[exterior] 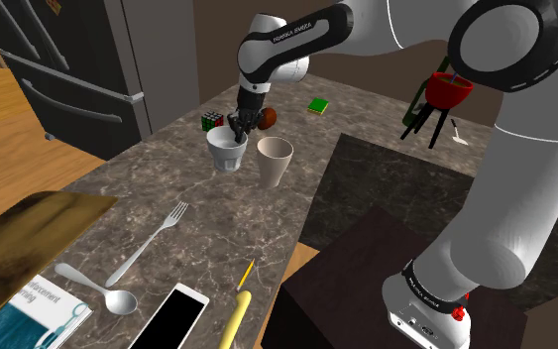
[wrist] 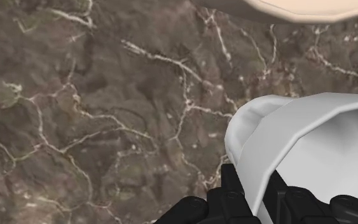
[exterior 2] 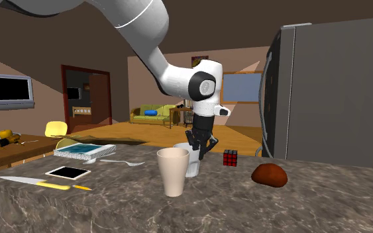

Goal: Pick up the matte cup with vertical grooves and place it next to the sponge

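Fingers (wrist: pixel 231 198) of gripper (exterior: pixel 240 124) narrowly apart, clamped on white cup (exterior: pixel 228 151) rim; cup stands on veined counter (exterior: pixel 167 183) beside beige cup (exterior: pixel 274 161). Two cups, one fork (exterior: pixel 153 238), one spoon (exterior: pixel 98 290), one knife (exterior: pixel 238 305).

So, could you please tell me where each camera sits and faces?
Shoulder view: beside the stand, looking down the counter at the gripper on the white cup; arm and stand show.
Second exterior view: low at the counter, facing the gripper past the beige cup; arm shows.
Wrist view: on the gripper, looking down; fingers clasp the white cup's wall.
All share both cups.
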Robot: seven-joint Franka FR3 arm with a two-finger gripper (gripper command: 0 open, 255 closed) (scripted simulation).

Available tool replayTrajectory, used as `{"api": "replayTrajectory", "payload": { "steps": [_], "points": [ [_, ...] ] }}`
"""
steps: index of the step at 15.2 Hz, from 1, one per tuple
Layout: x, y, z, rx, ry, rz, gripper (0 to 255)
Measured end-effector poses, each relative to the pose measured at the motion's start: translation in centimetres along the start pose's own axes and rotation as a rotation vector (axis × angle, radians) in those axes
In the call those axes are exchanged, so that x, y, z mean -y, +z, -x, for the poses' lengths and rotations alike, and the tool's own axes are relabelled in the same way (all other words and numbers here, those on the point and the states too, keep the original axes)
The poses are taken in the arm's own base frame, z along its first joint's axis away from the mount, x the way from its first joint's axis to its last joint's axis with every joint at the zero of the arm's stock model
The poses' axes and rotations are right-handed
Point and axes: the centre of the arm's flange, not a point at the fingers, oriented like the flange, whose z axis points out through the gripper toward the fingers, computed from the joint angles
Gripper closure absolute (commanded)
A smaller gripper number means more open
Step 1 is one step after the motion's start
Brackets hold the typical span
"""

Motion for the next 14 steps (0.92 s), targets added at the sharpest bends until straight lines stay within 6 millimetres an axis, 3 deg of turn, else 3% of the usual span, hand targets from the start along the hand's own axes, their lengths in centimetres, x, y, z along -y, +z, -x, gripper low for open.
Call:
{"api": "replayTrajectory", "payload": {
  "steps": [3, 14],
  "points": [
    [0.1, -0.6, 0.0, 0.001, 0.0, 0.0, 255],
    [1.1, -6.1, -0.4, 0.001, 0.0, 0.0, 255]
  ]
}}
